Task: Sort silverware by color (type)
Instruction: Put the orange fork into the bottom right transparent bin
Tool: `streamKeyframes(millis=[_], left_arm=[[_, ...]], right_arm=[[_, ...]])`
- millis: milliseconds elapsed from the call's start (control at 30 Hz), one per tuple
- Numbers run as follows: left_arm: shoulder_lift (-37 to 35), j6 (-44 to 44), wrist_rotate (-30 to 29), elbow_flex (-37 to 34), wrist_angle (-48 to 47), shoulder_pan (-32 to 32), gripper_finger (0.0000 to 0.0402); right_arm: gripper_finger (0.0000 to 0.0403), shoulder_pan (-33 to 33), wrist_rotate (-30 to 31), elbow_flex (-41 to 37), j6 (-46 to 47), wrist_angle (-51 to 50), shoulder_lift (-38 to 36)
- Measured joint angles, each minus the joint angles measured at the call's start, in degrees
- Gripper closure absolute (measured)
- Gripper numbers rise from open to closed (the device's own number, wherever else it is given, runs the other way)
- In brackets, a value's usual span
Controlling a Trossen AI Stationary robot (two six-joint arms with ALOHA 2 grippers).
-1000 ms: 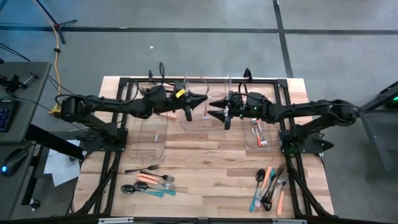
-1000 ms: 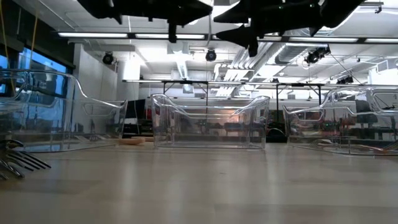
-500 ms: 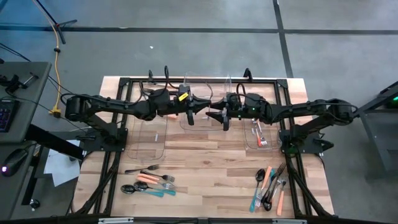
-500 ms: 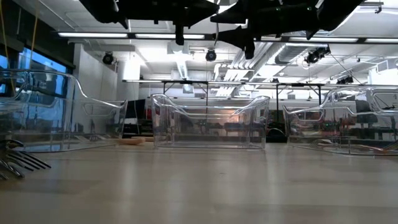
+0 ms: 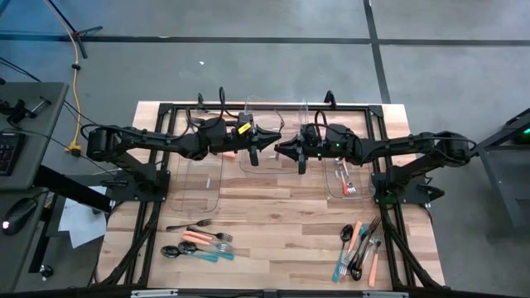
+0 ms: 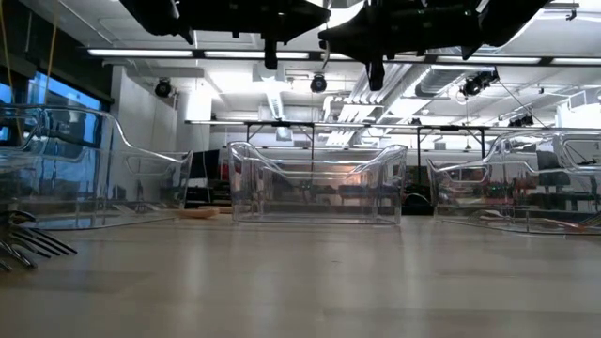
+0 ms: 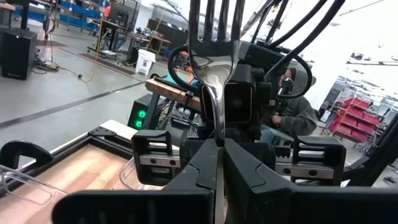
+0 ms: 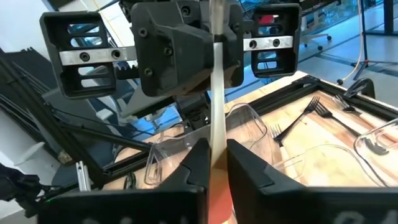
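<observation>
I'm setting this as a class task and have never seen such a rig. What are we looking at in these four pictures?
Two dark robot arms work at a wooden table. One picture looks straight down, one looks level across the tabletop, and two come from cameras on the arms' wrists. Three clear bins stand at the back. Loose silverware lies in two piles near the front, with a few pieces already in the right-hand bin. Above the middle bin, the left gripper and the right gripper are both shut on one fork.
</observation>
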Motion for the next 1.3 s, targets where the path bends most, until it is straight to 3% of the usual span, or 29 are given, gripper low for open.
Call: streamKeyframes(millis=[200, 400, 567, 733, 1067, 1300], left_arm=[[0.00, 0.06, 0.02, 0.00, -0.05, 0.00, 0.0385], [-1.62, 0.13, 2.12, 0.02, -1.50, 0.93, 0.0337], [-7.17, 1.68, 4.36, 0.02, -13.06, 2.74, 0.0289], [-16.04, 4.96, 6.82, -1.13, -25.74, 4.39, 0.0263], [-32.53, -1.38, 4.35, -20.77, -11.88, 3.25, 0.0270], [-36.72, -0.88, 3.44, -23.43, -12.10, 2.99, 0.0315]], right_arm=[[0.0388, 0.00, -0.08, 0.00, 0.28, -0.04, 0.00], [0.0402, 0.00, -2.12, 0.00, 0.22, -0.15, 0.00], [0.0403, -0.31, -3.44, 0.00, -1.31, -1.01, -0.79], [0.0403, -2.45, -3.41, 0.00, -5.42, -10.67, -6.20], [0.0403, -5.73, -3.48, 0.00, -10.83, -35.85, -24.42], [0.0403, -4.11, -3.61, -4.08, -12.46, -31.51, -29.35]])
